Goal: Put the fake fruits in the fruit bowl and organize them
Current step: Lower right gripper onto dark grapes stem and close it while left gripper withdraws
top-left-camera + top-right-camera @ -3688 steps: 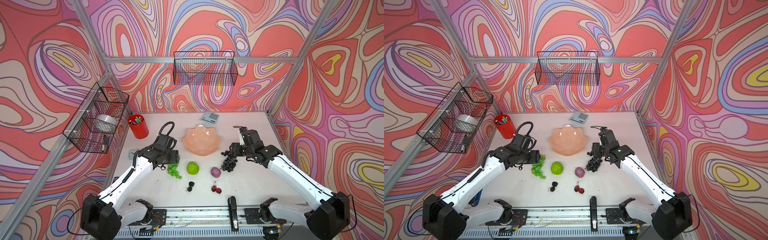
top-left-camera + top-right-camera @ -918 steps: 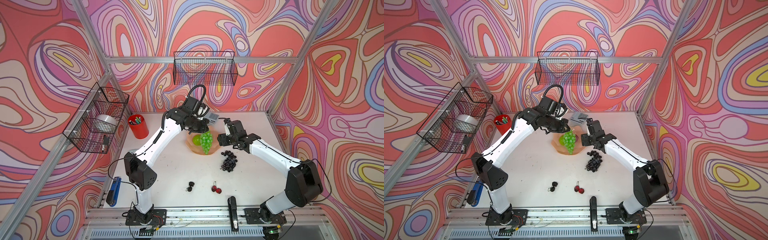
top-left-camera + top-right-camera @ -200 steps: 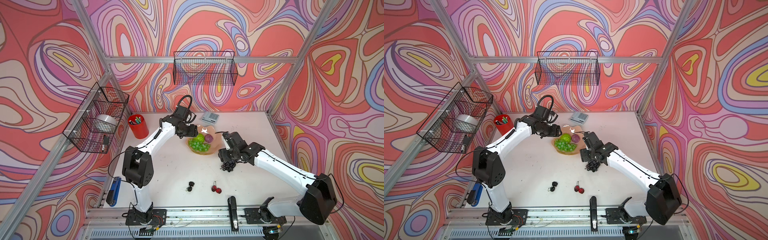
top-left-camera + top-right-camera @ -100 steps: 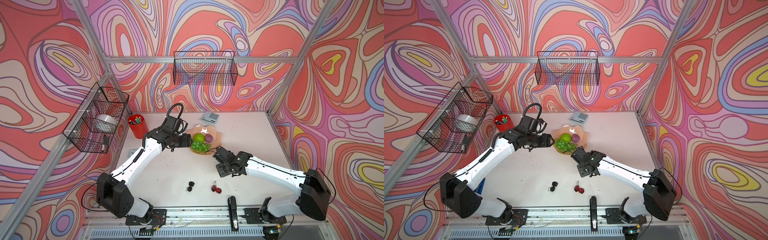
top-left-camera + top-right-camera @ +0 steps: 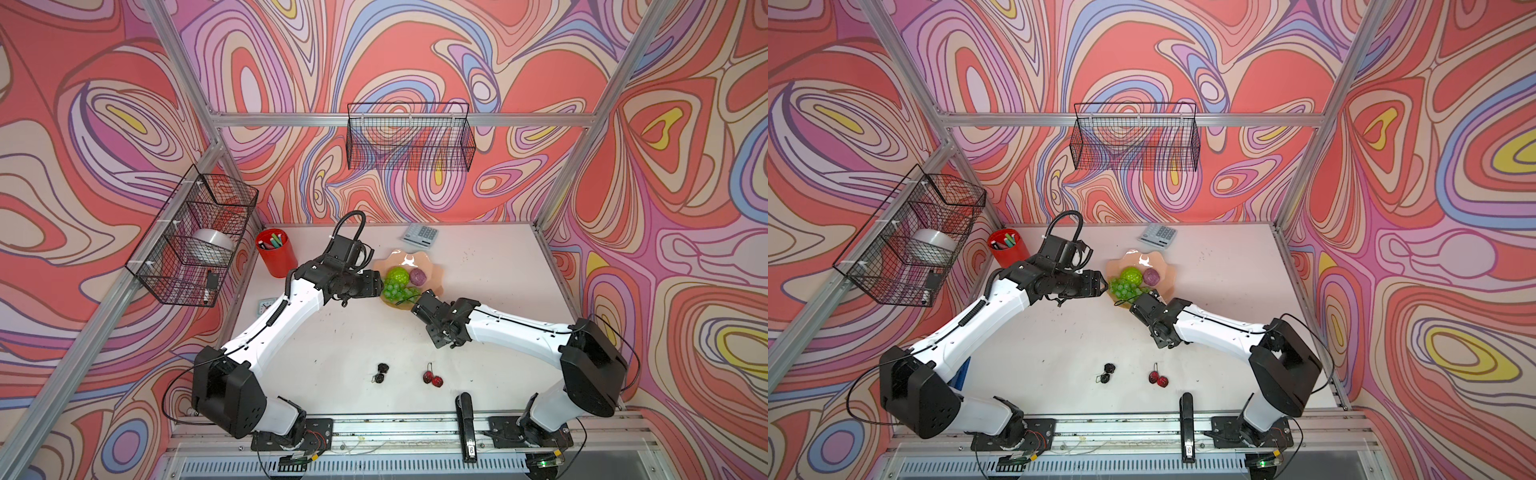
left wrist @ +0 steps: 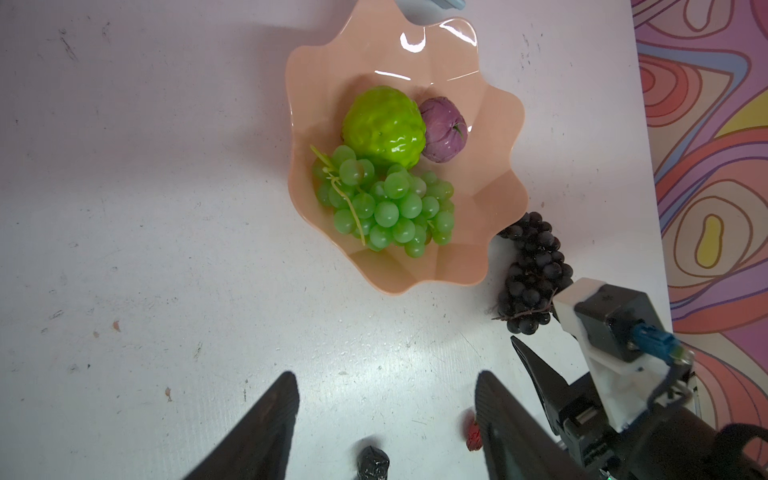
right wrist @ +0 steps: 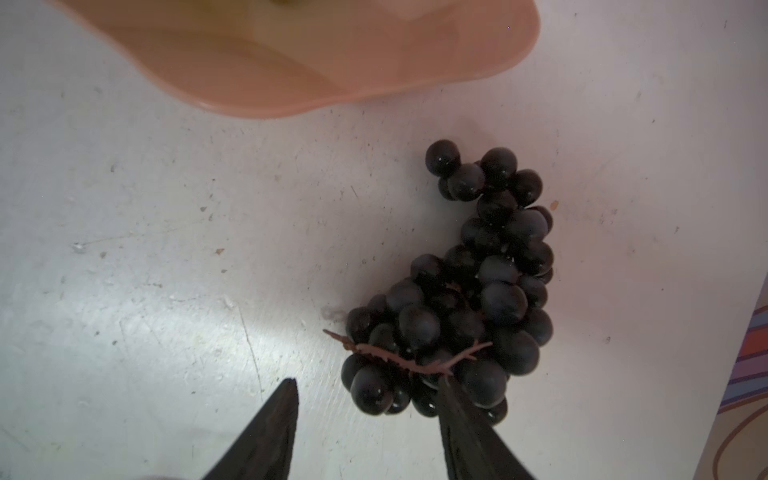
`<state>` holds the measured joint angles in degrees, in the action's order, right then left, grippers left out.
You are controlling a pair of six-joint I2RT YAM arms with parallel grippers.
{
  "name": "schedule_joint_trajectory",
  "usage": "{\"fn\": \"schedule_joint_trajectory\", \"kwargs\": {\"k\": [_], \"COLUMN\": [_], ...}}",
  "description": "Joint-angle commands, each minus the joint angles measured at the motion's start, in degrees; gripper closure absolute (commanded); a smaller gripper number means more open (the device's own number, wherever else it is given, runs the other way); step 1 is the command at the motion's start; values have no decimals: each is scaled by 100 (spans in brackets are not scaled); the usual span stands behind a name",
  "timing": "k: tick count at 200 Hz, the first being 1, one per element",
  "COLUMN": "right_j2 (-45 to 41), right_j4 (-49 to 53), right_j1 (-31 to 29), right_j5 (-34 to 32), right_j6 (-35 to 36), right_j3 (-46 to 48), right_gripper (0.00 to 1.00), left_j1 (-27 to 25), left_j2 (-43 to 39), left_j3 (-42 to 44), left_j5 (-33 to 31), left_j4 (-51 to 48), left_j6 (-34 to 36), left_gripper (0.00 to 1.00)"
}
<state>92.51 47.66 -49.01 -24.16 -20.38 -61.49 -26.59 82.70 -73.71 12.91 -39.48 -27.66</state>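
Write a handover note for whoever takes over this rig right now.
Left gripper: open, empty, beside the scalloped peach-pink bowl.
Right gripper: open, over the dark purple grape bunch, which lies on the table beside the bowl.
Done: green grape bunch, bumpy lime-green ball and bumpy purple ball are in the bowl.
To do: dark bunch, black cherry pair, red cherry pair.
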Motion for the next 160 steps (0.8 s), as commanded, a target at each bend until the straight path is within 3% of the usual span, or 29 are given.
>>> {"fn": "schedule_joint_trajectory", "kwargs": {"k": [1,26,51,82,121,143,160], "right_j2": [279,582,838,1041,945,936,936], "right_j4": [-46,-2,79,121,158,184,233], "right_j1": [-31,-29,-29,-27,-25,-29,-22], "right_j5": [-315,-351,-526,-823,-862,-840,-861], "right_j6": [122,181,219,196,157,131,112], "right_j3": [-150,-296,-415,-381,-372,-381,-393], "right_gripper": [44,45,53,68,81,100,100], "left_j1": [-4,-4,-4,-4,-4,-4,-4], "left_j2": [-130,-140,-140,-121,-113,-96,-96], "left_j3": [75,51,17,-16,-12,-12,-12], "left_j5": [-105,-191,-244,-177,-190,-192,-212], "left_j4": [92,31,2,-15,-2,2,-18], "left_j6": [-13,48,113,136,131,123,139], "left_gripper": [30,29,29,29,29,29,29]}}
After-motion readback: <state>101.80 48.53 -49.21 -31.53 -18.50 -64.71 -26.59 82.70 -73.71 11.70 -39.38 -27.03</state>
